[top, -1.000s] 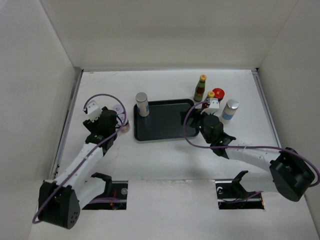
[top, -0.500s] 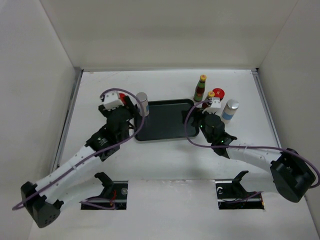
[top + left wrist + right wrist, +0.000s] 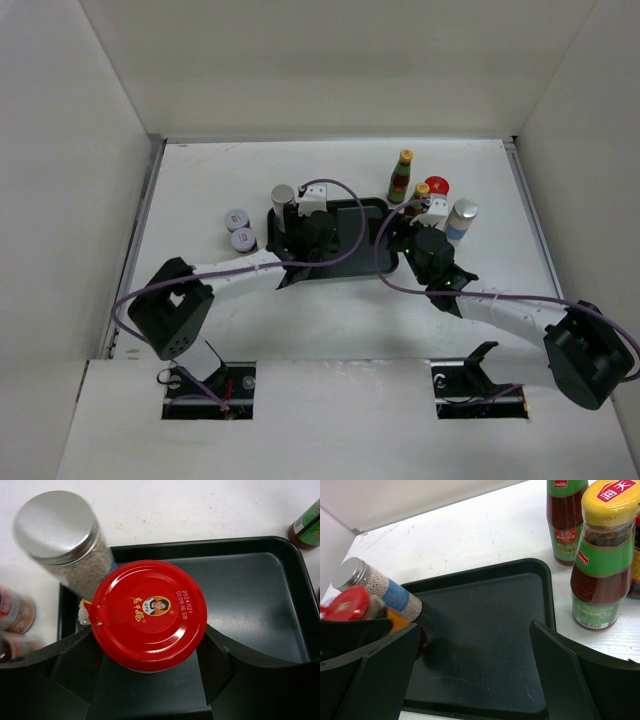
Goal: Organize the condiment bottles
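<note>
My left gripper [image 3: 149, 652] is shut on a red-capped jar [image 3: 149, 614] over the left part of the black tray [image 3: 260, 595]. In the top view this gripper [image 3: 305, 235] hides the jar. A tall silver-lidded jar [image 3: 283, 200] stands in the tray's back left corner, close to the held jar. Two short silver-lidded jars [image 3: 238, 228] sit on the table left of the tray. Two yellow-capped sauce bottles [image 3: 402, 175], a red-capped jar [image 3: 437, 187] and a white-blue bottle [image 3: 459, 220] stand right of the tray. My right gripper [image 3: 470, 670] is open and empty over the tray's right part.
White walls enclose the table on three sides. In the right wrist view the nearer sauce bottle [image 3: 602, 555] stands just outside the tray's right rim [image 3: 547, 595], close to my right finger [image 3: 565, 675]. The arm bases sit at the near edge.
My left arm has swung right from the table's left side to over the tray, carrying the red-capped jar. The two short jars are now uncovered. The right arm has barely moved.
</note>
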You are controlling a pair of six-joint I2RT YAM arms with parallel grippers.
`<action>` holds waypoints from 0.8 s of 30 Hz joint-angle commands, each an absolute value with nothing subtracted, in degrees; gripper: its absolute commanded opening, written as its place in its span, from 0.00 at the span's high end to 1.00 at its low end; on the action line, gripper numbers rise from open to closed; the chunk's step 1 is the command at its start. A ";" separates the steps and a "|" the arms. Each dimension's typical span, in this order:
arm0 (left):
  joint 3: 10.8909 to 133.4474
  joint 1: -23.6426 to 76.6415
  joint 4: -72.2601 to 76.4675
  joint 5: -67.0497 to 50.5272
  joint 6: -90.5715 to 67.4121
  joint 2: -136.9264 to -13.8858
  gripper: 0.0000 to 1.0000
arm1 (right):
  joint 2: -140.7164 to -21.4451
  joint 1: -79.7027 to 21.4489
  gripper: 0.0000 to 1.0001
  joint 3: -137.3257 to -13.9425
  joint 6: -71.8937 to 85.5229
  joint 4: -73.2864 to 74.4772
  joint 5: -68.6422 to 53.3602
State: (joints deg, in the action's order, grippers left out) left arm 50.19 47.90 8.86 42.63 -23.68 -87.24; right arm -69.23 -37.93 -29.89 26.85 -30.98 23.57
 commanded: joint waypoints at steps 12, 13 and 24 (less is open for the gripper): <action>62.93 42.41 27.33 40.96 -18.10 -101.42 0.60 | -68.29 -38.10 0.02 -29.88 27.60 -33.93 24.08; 63.10 42.14 27.33 40.96 -18.28 -101.86 0.59 | -68.12 -37.92 0.02 -29.71 27.60 -33.93 24.08; 58.19 44.51 33.74 40.08 -17.05 -97.31 0.11 | -68.99 -37.75 0.01 -29.88 27.77 -34.10 23.73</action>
State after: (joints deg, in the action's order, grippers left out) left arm 59.35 42.70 25.10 40.51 -17.91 -103.11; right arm -69.23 -37.93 -29.82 27.05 -31.07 23.55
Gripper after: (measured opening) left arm 0.872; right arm 0.989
